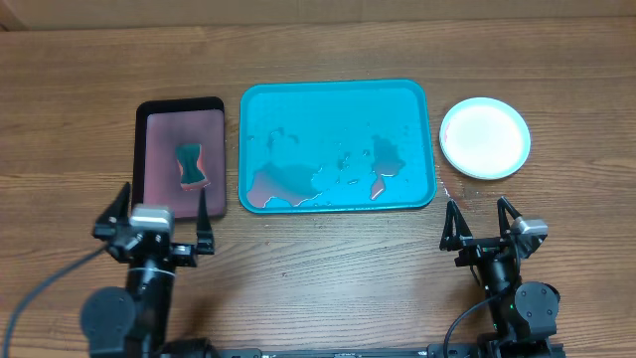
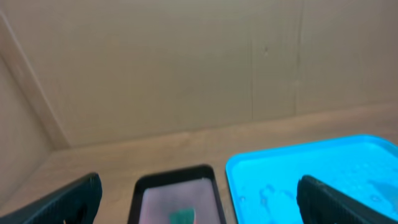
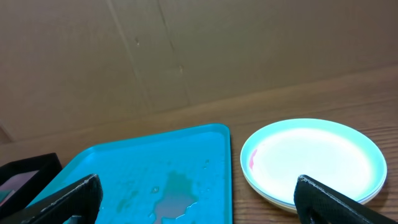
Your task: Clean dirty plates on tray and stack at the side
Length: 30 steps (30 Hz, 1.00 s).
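Note:
The teal-blue tray (image 1: 336,99) lies at the table's middle with no plates on it, only water drops and a reddish puddle along its near edge. It also shows in the left wrist view (image 2: 292,168) and the right wrist view (image 3: 124,168). The plates (image 1: 484,137) sit stacked to the tray's right on the wood, the white one on top with a light blue rim under it, also in the right wrist view (image 3: 314,158); a small red smear marks the left rim. My left gripper (image 1: 163,222) is open and empty near the table's front. My right gripper (image 1: 484,221) is open and empty in front of the stack.
A smaller black-rimmed tray (image 1: 181,109) with a pinkish inside lies left of the teal tray and holds a green sponge (image 1: 191,166). It shows in the left wrist view (image 2: 176,182) too. A cardboard wall stands behind the table.

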Available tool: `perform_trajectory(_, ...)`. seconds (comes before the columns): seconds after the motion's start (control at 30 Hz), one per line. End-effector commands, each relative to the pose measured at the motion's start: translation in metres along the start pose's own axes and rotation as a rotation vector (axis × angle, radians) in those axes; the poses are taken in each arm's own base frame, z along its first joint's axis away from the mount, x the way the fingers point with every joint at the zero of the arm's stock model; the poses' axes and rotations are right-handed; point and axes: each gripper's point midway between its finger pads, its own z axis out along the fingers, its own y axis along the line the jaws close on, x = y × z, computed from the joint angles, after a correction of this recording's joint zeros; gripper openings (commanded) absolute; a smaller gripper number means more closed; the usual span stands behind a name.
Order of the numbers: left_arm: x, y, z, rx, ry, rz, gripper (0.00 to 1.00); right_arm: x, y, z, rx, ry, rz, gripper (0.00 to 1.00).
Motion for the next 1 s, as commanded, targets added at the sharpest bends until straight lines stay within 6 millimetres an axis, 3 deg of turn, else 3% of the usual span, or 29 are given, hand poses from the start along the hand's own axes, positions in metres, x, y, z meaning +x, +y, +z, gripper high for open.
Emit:
perform_trajectory(0.0,0.028,-0.01,0.001,0.028,-0.035,0.03,1.0,0.001,-0.001,0.0,0.0,-0.006,-0.003,1.0)
perform_trajectory(0.23,0.087,-0.019,0.007,0.038,-0.03,0.029,1.0,0.001,-0.001,0.0,0.0,-0.006,-0.003,1.0)
perform_trajectory(0.57,0.134,-0.025,0.015,0.052,0.041,0.038,1.0,0.001,-0.001,0.0,0.0,-0.006,-0.003,1.0)
perform_trajectory(0.97,0.134,-0.024,0.015,0.048,0.039,0.038,1.0,0.001,-0.001,0.0,0.0,-0.005,-0.003,1.0)
